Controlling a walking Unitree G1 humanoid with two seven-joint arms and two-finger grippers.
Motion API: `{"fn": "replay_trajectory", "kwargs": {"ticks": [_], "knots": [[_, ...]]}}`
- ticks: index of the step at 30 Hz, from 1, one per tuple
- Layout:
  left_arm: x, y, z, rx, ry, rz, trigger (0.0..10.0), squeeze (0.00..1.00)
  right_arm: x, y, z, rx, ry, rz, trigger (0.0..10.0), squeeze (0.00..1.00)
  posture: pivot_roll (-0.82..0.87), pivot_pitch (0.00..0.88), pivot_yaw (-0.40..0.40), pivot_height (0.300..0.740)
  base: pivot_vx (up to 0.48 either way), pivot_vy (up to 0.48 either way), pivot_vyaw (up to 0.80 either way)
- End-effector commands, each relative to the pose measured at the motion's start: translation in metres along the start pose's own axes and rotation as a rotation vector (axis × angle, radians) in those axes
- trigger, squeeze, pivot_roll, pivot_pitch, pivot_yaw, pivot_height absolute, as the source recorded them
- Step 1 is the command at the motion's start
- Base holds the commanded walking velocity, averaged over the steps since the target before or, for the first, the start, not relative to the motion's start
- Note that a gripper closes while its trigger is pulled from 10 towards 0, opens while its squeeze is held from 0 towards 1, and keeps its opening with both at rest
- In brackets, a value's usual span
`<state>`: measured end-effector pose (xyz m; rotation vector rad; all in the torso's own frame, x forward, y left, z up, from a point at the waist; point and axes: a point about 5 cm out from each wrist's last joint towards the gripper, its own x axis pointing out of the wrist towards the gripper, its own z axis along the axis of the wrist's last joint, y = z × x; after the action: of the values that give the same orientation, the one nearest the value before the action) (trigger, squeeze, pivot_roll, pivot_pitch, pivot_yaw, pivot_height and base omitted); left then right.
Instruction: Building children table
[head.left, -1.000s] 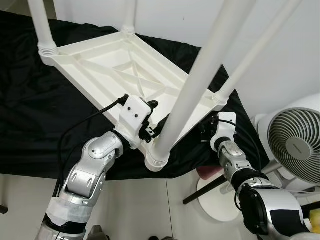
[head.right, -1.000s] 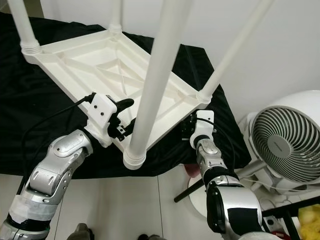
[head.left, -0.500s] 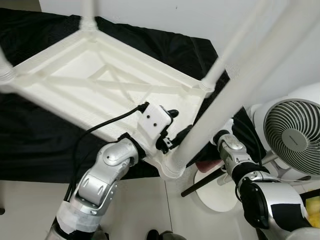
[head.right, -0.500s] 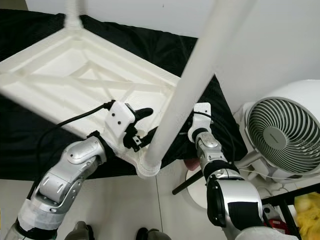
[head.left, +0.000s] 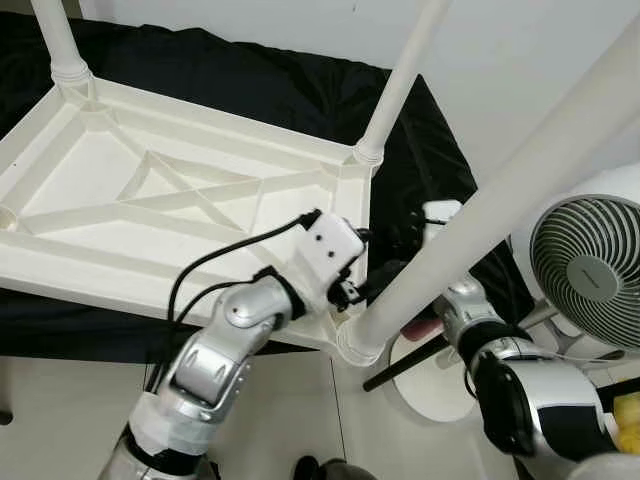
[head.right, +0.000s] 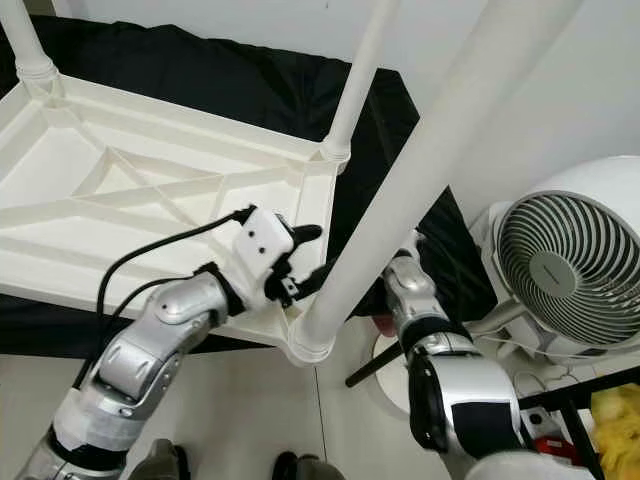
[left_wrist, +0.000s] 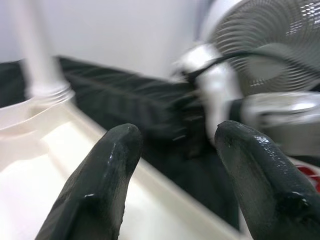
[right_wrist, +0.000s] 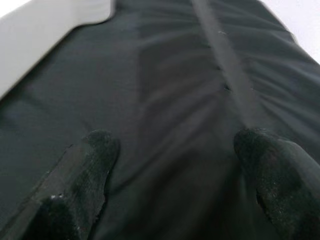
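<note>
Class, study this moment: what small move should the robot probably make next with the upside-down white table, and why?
Probably draw the open left claw back from the table rim by the near leg. Its fingers are spread over that edge, gripping nothing, while the right claw hangs open over black cloth.

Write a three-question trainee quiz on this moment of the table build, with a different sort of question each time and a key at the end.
1. True or false: the white plastic table lies upside down on the black cloth.
2. Which appliance stands at the robot's right? A) heater B) white fan C) lamp
3. Fill in: the left tool sits by the table's nearest ____, beside the nearest leg.

Key
1. True: its ribbed underside faces up and its legs point upward.
2. B.
3. Corner. In the left wrist view its fingers are spread over the table's edge; the right tool is open over the cloth.
</note>
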<state>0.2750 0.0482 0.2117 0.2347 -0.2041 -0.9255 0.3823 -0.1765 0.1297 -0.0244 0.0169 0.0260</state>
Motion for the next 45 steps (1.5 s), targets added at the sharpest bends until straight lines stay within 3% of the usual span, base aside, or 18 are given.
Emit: {"fn": "replay_trajectory", "kwargs": {"ticks": [1, 3, 7, 8, 10, 11, 12, 21, 26, 32, 36, 38, 43, 45], "knots": [[0.000, 0.001, 0.000, 0.005, -0.006, 0.043, 10.0, 0.00, -0.005, -0.009, -0.008, 0.038, 0.011, -0.026, 10.0, 0.00, 0.15, 0.166, -0.179, 0.740, 0.000, 0.000, 0.00], [-0.008, 0.011, -0.004, 0.020, 0.015, 0.056, 10.0, 0.00, -0.011, -0.018, -0.009, 0.113, -0.050, -0.037, 10.0, 0.00, 0.15, 0.159, -0.176, 0.740, 0.000, 0.000, 0.00], [-0.025, 0.018, -0.007, 0.023, 0.036, 0.013, 10.0, 0.00, -0.021, -0.029, -0.013, 0.143, -0.102, -0.055, 10.0, 0.00, 0.14, 0.149, -0.175, 0.740, 0.000, 0.000, 0.00], [-0.025, 0.018, -0.007, 0.023, 0.036, 0.013, 10.0, 0.00, -0.021, -0.029, -0.013, 0.143, -0.102, -0.055, 10.0, 0.00, 0.14, 0.149, -0.175, 0.740, 0.000, 0.000, 0.00], [-0.046, 0.016, -0.011, 0.024, 0.056, -0.090, 10.0, 0.00, -0.032, -0.033, -0.022, 0.107, -0.117, -0.027, 10.0, 0.00, 0.15, 0.137, -0.180, 0.740, 0.000, 0.000, 0.00], [-0.046, 0.016, -0.011, 0.024, 0.056, -0.090, 10.0, 0.00, -0.032, -0.033, -0.022, 0.107, -0.117, -0.027, 10.0, 0.00, 0.15, 0.137, -0.180, 0.740, 0.000, 0.000, 0.00], [-0.057, 0.013, -0.014, 0.015, 0.080, -0.160, 10.0, 0.00, -0.038, -0.033, -0.027, 0.076, -0.118, -0.001, 10.0, 0.00, 0.15, 0.131, -0.179, 0.740, 0.000, 0.000, 0.00], [-0.076, 0.003, -0.024, 0.010, 0.164, -0.301, 10.0, 0.00, -0.051, -0.038, -0.035, 0.063, -0.124, 0.016, 10.0, 0.00, 0.15, 0.117, -0.177, 0.740, 0.000, 0.000, 0.00], [-0.081, 0.001, -0.026, 0.010, 0.191, -0.336, 10.0, 0.00, -0.056, -0.040, -0.036, 0.063, -0.128, 0.022, 10.0, 0.00, 0.15, 0.110, -0.175, 0.740, 0.000, 0.000, 0.00], [-0.088, 0.005, -0.046, 0.089, 0.321, -0.371, 10.0, 0.00, -0.057, -0.047, -0.030, 0.060, -0.147, 0.002, 10.0, 0.00, 0.15, 0.086, -0.175, 0.740, 0.000, 0.000, 0.00], [-0.089, 0.006, -0.051, 0.118, 0.352, -0.383, 10.0, 0.00, -0.057, -0.048, -0.028, 0.057, -0.150, -0.002, 10.0, 0.00, 0.14, 0.083, -0.175, 0.740, 0.000, 0.000, 0.00], [-0.092, 0.013, -0.060, 0.179, 0.415, -0.372, 10.0, 0.00, -0.057, -0.050, -0.026, 0.057, -0.154, -0.008, 10.0, 0.00, 0.14, 0.080, -0.170, 0.740, 0.000, 0.000, 0.00], [-0.091, 0.015, -0.064, 0.192, 0.441, -0.359, 10.0, 0.00, -0.057, -0.051, -0.026, 0.057, -0.156, -0.011, 10.0, 0.00, 0.13, 0.072, -0.166, 0.740, 0.000, 0.000, 0.00], [-0.079, 0.033, -0.068, 0.247, 0.437, -0.265, 10.0, 0.00, -0.058, -0.050, -0.025, 0.061, -0.159, -0.018, 10.0, 0.00, 0.12, 0.062, -0.160, 0.740, 0.000, 0.000, 0.00]]}}
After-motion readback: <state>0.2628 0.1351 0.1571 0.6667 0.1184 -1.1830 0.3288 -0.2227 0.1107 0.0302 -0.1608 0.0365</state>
